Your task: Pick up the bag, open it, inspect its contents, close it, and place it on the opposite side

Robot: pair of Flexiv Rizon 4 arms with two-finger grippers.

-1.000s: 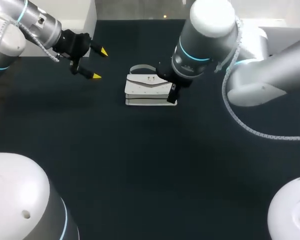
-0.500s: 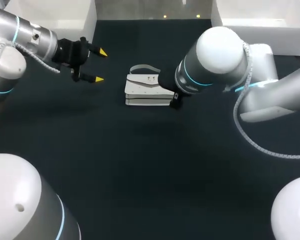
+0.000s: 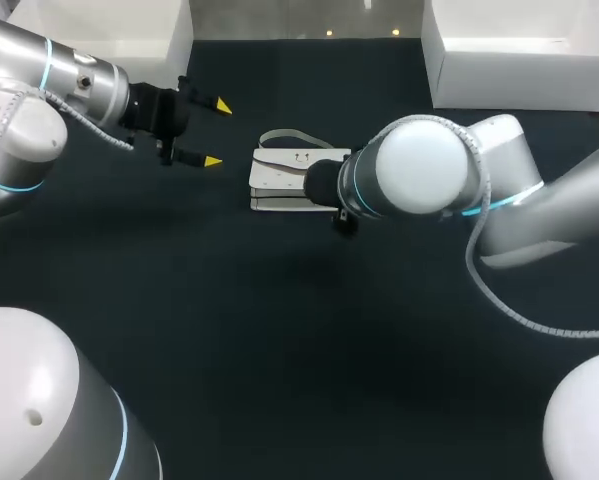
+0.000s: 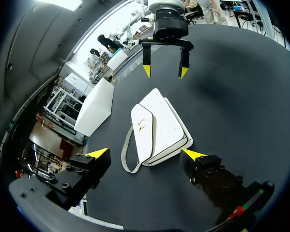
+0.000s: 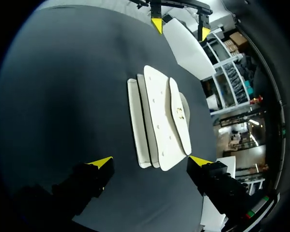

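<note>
A white handbag lies flat on the dark table, flap shut, its strap looped at the far side. My left gripper hangs open a short way left of it; in the left wrist view the bag lies just ahead of the open gripper. My right arm's wrist covers the bag's right end and hides its fingers in the head view. In the right wrist view the gripper stands open, the bag right ahead with its near end in line with the gap, untouched. The two grippers face each other across the bag.
A white box stands at the table's back left corner, another white box at the back right. My right arm's grey cable loops over the table to the right of the bag.
My right wrist has swung down and round, now pointing at the bag's right end from the side. My left gripper has shifted slightly right towards the bag. The bag has not moved.
</note>
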